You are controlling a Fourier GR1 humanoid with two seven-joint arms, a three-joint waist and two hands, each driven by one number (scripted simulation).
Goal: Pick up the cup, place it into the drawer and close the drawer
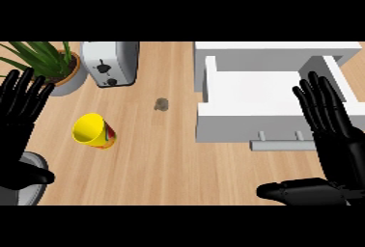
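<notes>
Right hand: the right hand [333, 140] shows at the right edge of the view, fingers straight and spread, pointing up, thumb stretched to the left near the lower edge. It holds nothing. Its fingertips lie over the right side of the drawer.
Left hand: the left hand [18, 116] shows at the left edge, also with straight, spread fingers pointing up, thumb low and pointing right. It holds nothing.
Cup: the yellow cup [93, 130] lies tilted on the worktop [164, 159], its open mouth turned to the upper left, with a red pattern on its side. It is near the left hand but apart from it, and well apart from the drawer.
Drawer: the white drawer [249, 116] is pulled open, with a grey handle [281, 144] on its front.
Toaster: a silver toaster [109, 62] stands at the top left.
Plant: a green plant [44, 60] in a pot is just beside the toaster, on its left.
Mark: a small dark spot [161, 103] is on the wood between the toaster and the drawer.
</notes>
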